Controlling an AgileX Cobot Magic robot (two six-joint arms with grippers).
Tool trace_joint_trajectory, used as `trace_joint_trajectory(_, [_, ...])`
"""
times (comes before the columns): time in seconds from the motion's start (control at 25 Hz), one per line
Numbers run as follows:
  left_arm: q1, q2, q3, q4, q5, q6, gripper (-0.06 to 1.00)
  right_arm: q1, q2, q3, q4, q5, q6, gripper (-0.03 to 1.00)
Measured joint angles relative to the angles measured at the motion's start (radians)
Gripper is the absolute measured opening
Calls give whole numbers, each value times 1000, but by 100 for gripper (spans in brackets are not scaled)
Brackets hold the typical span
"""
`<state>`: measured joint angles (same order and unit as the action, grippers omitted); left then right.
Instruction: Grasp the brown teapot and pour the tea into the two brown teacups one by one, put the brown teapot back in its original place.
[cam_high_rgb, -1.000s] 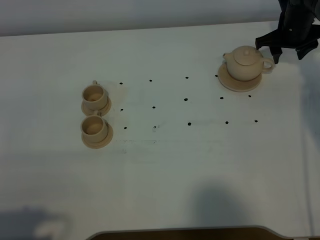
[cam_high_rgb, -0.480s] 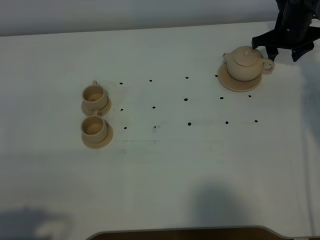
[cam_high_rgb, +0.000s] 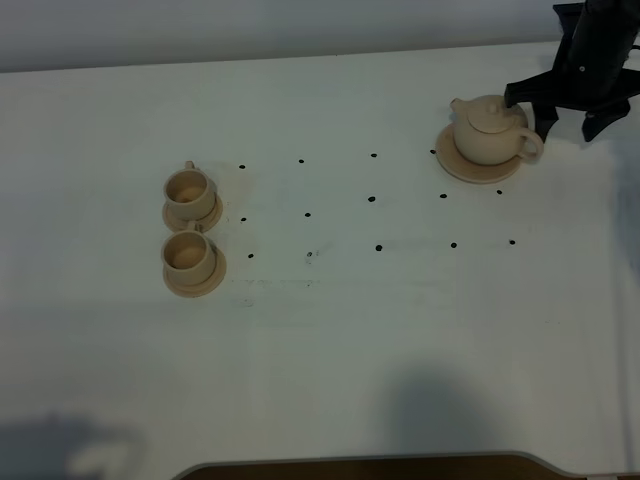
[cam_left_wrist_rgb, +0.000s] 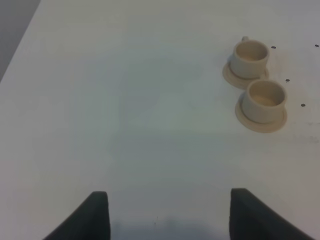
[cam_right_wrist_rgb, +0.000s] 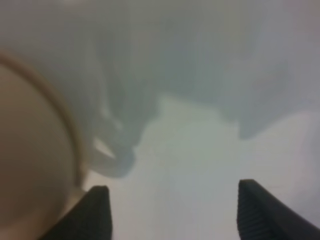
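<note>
On its disc at the counter's far right, the teapot turns its loop handle rightward toward the right fingers, which stand wide apart and empty just beside it.

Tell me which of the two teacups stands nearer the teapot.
The rear teacup, deeper on the table; the front teacup sits toward the near edge, farther from the brown teapot.

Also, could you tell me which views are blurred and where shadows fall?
Right wrist view: badly out of focus, the teapot a tan smear beside soft grey shadows. Left wrist view: sharp, both cups clear. High view: even light, broad shadows on the table's near edge.
</note>
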<state>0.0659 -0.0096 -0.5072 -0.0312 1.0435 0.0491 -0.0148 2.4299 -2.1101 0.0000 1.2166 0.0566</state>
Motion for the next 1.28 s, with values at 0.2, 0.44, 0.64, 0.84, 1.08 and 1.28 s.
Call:
trace_joint_trajectory(0.2, [0,0,0,0,0,0,55,3,0,8,36,2,0,55])
trace_joint_trajectory(0.44, [0,0,0,0,0,0,55,3,-1,85,55,1,-1,55])
trace_joint_trajectory(0.64, [0,0,0,0,0,0,55,7,-11,99,80,2,-3,55])
trace_joint_trajectory(0.84, [0,0,0,0,0,0,55,20,-27,105,105,6,-4,55])
trace_joint_trajectory(1.08, [0,0,0,0,0,0,55,25,-27,108,115,12,-4,55])
trace_joint_trajectory(1.28, [0,0,0,0,0,-1,55,28,-30,181,118,8,-8,55])
